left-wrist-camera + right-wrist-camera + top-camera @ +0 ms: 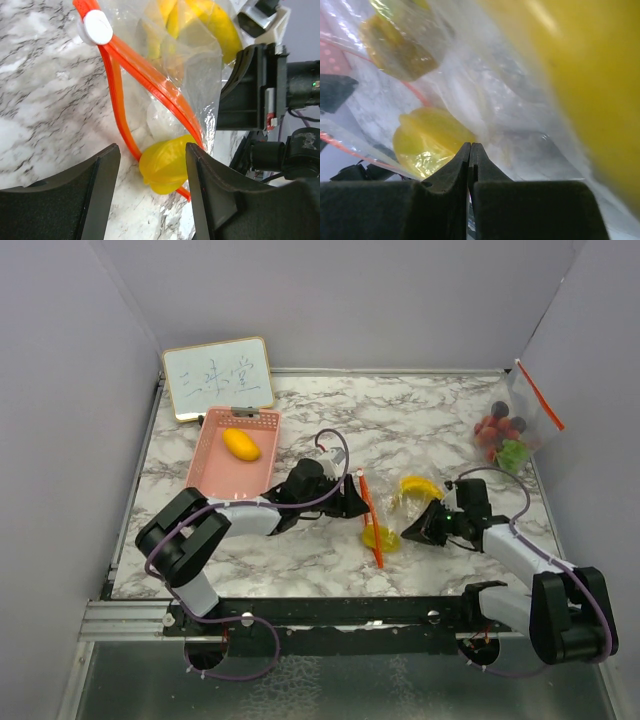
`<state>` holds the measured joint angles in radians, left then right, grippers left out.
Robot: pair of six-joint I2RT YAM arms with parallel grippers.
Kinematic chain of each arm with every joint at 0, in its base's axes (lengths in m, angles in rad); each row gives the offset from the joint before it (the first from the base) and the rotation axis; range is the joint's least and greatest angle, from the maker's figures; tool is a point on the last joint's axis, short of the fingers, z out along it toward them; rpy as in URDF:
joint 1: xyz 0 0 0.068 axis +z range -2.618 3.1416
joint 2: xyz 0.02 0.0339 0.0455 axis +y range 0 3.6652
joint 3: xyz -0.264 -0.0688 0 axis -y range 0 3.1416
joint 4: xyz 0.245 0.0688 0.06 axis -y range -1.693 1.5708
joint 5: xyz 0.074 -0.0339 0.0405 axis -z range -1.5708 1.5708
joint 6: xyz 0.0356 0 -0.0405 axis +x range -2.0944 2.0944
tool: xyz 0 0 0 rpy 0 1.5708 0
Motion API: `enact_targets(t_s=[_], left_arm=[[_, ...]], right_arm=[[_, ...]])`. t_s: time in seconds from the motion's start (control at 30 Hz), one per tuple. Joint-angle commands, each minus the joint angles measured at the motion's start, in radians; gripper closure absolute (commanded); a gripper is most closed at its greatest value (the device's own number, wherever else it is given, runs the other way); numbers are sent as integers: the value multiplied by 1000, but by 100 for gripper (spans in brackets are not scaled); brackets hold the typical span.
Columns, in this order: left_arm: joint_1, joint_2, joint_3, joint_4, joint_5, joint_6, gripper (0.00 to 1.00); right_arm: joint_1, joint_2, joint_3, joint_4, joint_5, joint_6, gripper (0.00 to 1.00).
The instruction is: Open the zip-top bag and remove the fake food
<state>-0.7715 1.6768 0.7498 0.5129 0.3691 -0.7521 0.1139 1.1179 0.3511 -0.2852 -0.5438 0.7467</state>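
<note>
Removal of the fake food point(380, 537) is the step in hand, I judge: the zip-top bag point(395, 510) lies mid-counter point(400, 420) with its orange zip tracks parted. Just left of the bag, the left gripper point(152, 150) is open, its fingers above and short of a lumpy yellow piece point(162, 167) that sits in the bag's mouth. At the bag's right side the right gripper point(470, 150) is closed, apparently pinching the clear film. The next move calls for the left fingers to reach and close on the yellow piece without catching zip strip or film, then draw it out leftward while the right side anchors the bag. Counted: one whiteboard point(217, 377) and one pink basket point(215, 468) well left of the bag, one yellow-orange mango point(241, 444) in the basket; one white slider point(97, 27); inside the bag one banana point(420, 485) plus the lumpy piece, perhaps a third yellow bit; far right of the bag, one second bag point(535, 400) holding a red berry cluster point(495, 428) with dark and green bits
</note>
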Motion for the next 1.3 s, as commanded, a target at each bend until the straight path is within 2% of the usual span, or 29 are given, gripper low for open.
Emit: enact_targets(t_s=[0.0, 0.23, 0.73, 1.03, 1.27], left_arm=[[7, -72, -67, -61, -60, 23, 42], [7, -113, -141, -33, -93, 3, 42], [-83, 64, -151, 210, -19, -99, 43], [-93, 148, -198, 440, 51, -208, 45], [-106, 156, -187, 470, 70, -233, 46]], right_arm=[[0, 15, 60, 50, 19, -24, 97], [0, 67, 96, 77, 2, -33, 97], [0, -3, 40, 74, -2, -17, 97], [0, -9, 38, 70, -7, -24, 97], [0, -17, 18, 91, -29, -17, 97]])
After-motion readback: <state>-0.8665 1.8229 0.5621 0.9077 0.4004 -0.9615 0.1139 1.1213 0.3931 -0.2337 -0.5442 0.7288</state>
